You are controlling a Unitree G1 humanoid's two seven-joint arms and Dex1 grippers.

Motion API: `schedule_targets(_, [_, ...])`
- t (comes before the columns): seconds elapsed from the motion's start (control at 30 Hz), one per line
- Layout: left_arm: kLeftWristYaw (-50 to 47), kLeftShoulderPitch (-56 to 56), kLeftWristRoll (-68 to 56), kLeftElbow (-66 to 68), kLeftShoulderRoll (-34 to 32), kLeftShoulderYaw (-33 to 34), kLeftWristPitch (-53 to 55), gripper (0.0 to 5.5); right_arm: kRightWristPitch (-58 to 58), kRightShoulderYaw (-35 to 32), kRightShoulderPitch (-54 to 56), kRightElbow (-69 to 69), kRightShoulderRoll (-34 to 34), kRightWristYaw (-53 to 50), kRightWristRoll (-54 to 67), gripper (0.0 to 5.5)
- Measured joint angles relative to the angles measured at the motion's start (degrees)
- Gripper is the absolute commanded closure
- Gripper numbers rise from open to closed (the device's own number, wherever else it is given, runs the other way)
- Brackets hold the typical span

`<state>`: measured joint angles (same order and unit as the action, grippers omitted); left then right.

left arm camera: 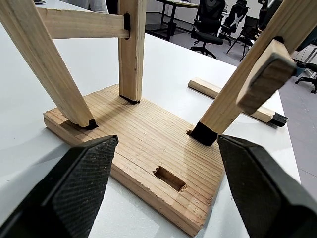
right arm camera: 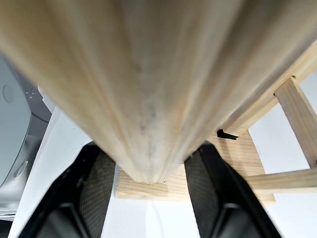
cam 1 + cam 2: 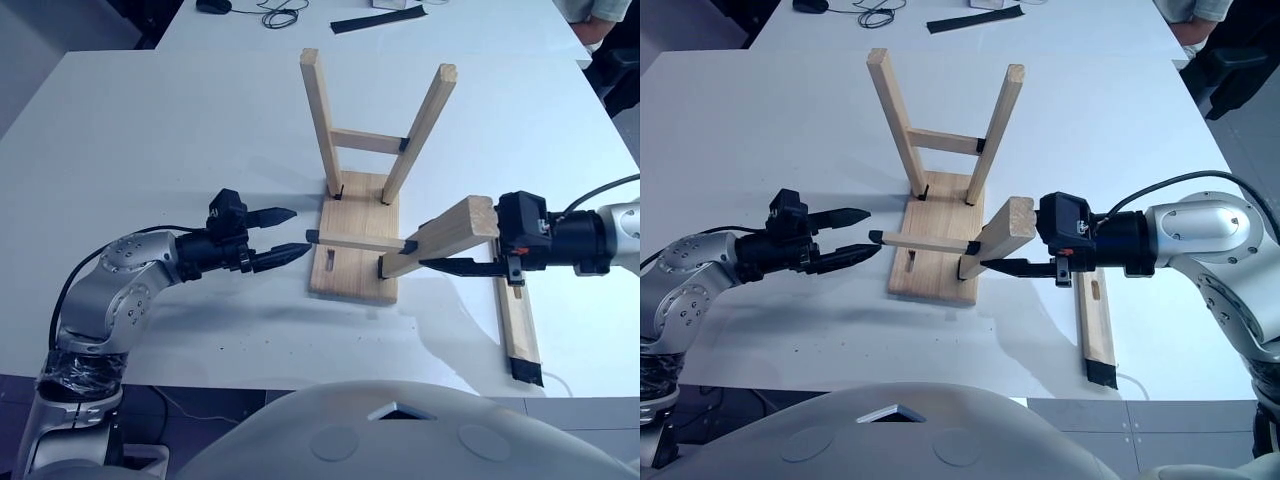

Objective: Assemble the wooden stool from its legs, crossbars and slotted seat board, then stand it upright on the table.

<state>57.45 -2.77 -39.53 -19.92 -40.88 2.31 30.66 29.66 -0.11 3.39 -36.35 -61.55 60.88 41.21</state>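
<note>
— Where is the stool?

— Upside down, centre of the frame. The seat board lies flat on the white table. Two back legs stand in its far slots, joined by a crossbar.

— And the right gripper?

— Clamped on a third leg, which tilts to the right with its black-tipped foot at the board's near right corner. A second crossbar runs left from that leg.

— The left gripper?

— Fingers apart, holding nothing, just left of that crossbar's free end. One slot in the board is open.

— Any other parts?

— A fourth leg lies flat at lower right.
</note>
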Motion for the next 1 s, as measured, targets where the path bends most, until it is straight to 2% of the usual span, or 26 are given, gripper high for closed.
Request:
schedule_targets(0.4, [-0.19, 0.39, 0.88, 0.49, 0.76, -0.42, -0.08, 1.78, 1.62, 8.42, 11.23, 8.75, 0.31, 2.24, -2.04, 3.47])
schedule_targets(0.73, [-1.18, -0.16, 1.21, 0.45, 1.3, -0.4, -0.21, 1.78, 7.48, 6.9, 12.08, 9.84, 0.52, 1.33, -0.98, 3.47])
schedule_targets(1.0, [-1.25, -0.03, 1.27, 0.71, 1.65, -0.33, -0.34, 1.78, 5.68, 7.68, 10.95, 8.91, 0.79, 1.8, -3.41, 3.47])
